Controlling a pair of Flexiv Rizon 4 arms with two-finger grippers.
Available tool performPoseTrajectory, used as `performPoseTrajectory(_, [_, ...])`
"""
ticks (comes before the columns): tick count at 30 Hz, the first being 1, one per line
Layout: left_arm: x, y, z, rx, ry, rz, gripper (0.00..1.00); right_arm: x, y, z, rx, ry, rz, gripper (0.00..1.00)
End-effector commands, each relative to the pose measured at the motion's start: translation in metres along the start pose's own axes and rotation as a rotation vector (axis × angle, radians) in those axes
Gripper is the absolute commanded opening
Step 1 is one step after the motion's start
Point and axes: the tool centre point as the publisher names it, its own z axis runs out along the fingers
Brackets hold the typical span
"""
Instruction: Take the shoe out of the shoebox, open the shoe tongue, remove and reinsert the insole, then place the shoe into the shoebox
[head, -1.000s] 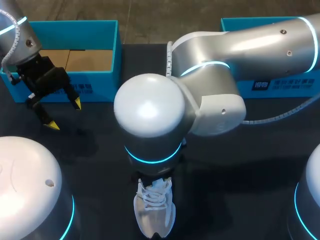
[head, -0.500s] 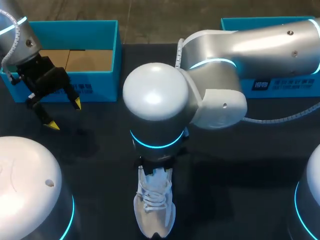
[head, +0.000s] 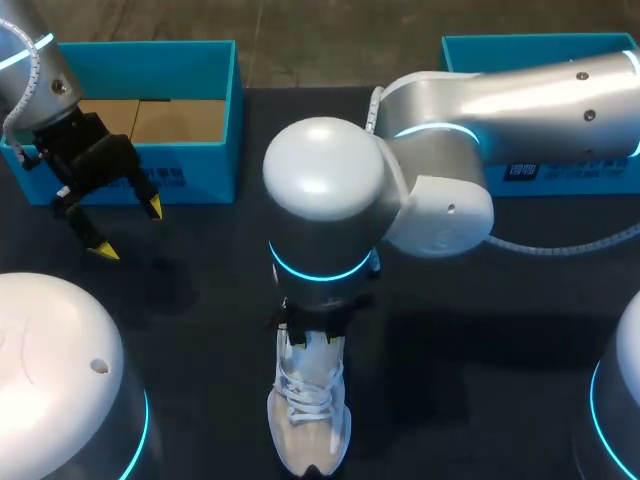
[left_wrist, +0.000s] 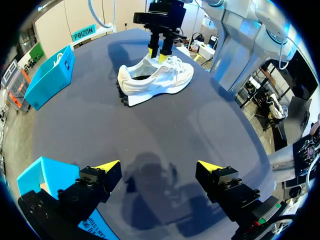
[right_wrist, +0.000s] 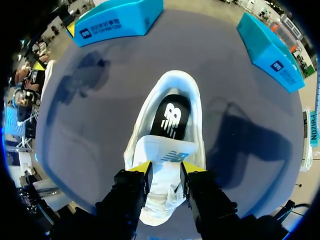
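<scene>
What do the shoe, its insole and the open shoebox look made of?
Shoe: matte white fabric upper, seemingly mesh, with laces; sole looks rubbery. Insole: smooth black, probably fabric-covered foam. Shoebox: likely cardboard, teal outside, plain brown floor inside.

White shoe (head: 308, 420) upright, black insole (right_wrist: 171, 117) inside, blue shoebox (head: 150, 62) well apart

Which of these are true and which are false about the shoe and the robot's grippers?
1. The shoe lies inside a blue box. False: it stands on the table, out of any box.
2. The left gripper is open and holds nothing. True.
3. The right gripper is far away from the shoe. False: it is right over the shoe's tongue.
4. The insole inside the shoe is black. True.
</scene>
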Motion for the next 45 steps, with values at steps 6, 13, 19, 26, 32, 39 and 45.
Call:
performPoseTrajectory(6, [0.0,0.0,0.0,-0.002,0.002,0.0,1.0,0.015,-0.013,0.009,-0.016,0.009,0.353,0.35])
performPoseTrajectory(13, [0.0,0.0,0.0,-0.002,0.002,0.0,1.0,0.01,-0.005,0.029,0.009,0.03,0.357,0.34])
performPoseTrajectory(19, [0.0,0.0,0.0,-0.002,0.002,0.0,1.0,0.009,0.0,0.033,0.025,0.034,0.354,0.33])
performPoseTrajectory(26, [0.0,0.0,0.0,-0.002,0.002,0.0,1.0,0.014,-0.007,0.013,-0.015,-0.004,0.341,0.33])
performPoseTrajectory(32, [0.0,0.0,0.0,-0.002,0.002,0.0,1.0,0.023,-0.011,0.022,0.014,-0.004,0.31,0.34])
performPoseTrajectory(39, [0.0,0.0,0.0,-0.002,0.002,0.0,1.0,0.019,-0.007,0.045,0.059,0.024,0.312,0.35])
performPoseTrajectory(45, [0.0,0.0,0.0,-0.002,0.002,0.0,1.0,0.016,-0.008,0.031,0.026,0.012,0.304,0.35])
